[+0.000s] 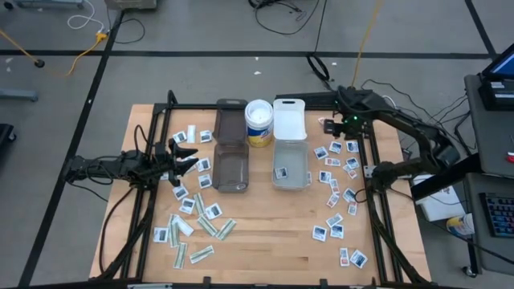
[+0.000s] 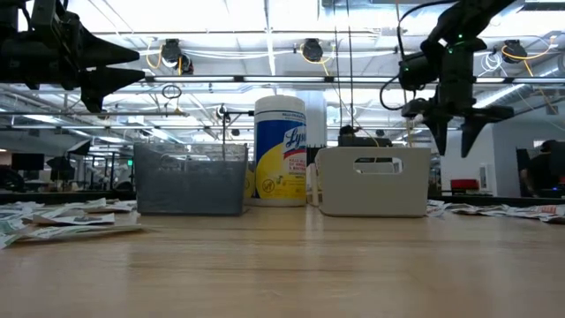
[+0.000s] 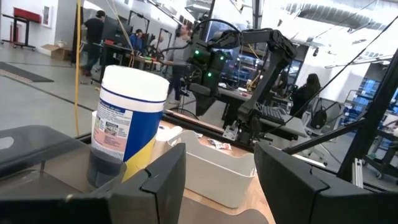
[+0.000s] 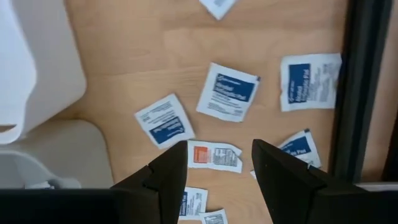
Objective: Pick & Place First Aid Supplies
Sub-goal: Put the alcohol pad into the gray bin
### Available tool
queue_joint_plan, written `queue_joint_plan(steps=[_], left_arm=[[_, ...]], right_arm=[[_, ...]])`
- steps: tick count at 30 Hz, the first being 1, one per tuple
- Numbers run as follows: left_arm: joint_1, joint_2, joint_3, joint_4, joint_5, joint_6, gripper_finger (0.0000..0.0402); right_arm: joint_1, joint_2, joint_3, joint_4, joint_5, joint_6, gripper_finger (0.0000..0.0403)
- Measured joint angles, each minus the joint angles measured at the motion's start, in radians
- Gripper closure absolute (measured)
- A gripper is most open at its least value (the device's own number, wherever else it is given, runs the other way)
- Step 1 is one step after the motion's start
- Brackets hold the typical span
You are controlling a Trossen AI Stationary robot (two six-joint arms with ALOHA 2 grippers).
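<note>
White square packets (image 4: 227, 91) with blue print lie on the wooden table (image 4: 143, 56) directly under the right gripper (image 4: 214, 165), which hangs above them with its two dark fingers spread apart and nothing between them. Between the fingertips, seen from the wrist, lies one packet with an orange label (image 4: 214, 155); another blue-printed packet (image 4: 161, 120) lies just beside it, and more lie further out near the black frame rail (image 4: 360, 81). No packet touches the fingers. In the high view this gripper (image 1: 347, 122) is close to the white lid (image 1: 289, 119) of the clear bin (image 1: 291, 164), and a scattered group of packets (image 1: 333, 172) spreads on the table from below it toward the near edge. One packet (image 1: 282, 172) lies inside the clear bin.

The left gripper (image 1: 186, 156) is raised above the table too, fingers apart and empty, pointing toward the smoky bin (image 1: 230, 168). Packets and narrow pale strips (image 1: 205, 225) lie around and under it, most of them on the side toward the near edge. Beyond its fingers (image 3: 165, 180) the wrist view shows a wipes canister (image 3: 127, 124) standing between the two bins. People stand in the room behind.
</note>
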Motion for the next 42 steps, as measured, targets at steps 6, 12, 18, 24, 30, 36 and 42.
queue_joint_plan(steps=[6,12,18,24,30,36,42], left_arm=[[0.0,0.0,0.0,0.0,0.0,0.0,0.0206],[0.0,0.0,0.0,0.0,0.0,0.0,0.0206],[0.0,0.0,0.0,0.0,0.0,0.0,0.0206],[0.0,0.0,0.0,0.0,0.0,0.0,0.0206],[0.0,0.0,0.0,0.0,0.0,0.0,0.0206],[0.0,0.0,0.0,0.0,0.0,0.0,0.0206],[0.0,0.0,0.0,0.0,0.0,0.0,0.0206]], right_arm=[[-0.042,-0.005,-0.012,0.007,0.001,0.003,0.0229],[-0.048,0.039,-0.053,0.069,0.037,0.027,0.0229],[-0.048,0.094,-0.122,0.151,0.053,0.059,0.0229],[-0.041,0.157,-0.172,0.23,0.054,0.092,0.0229],[-0.04,0.202,-0.216,0.307,0.05,0.114,0.023],[-0.041,0.203,-0.239,0.331,0.051,0.134,0.0256],[-0.041,0.204,-0.24,0.343,0.051,0.134,0.0318]])
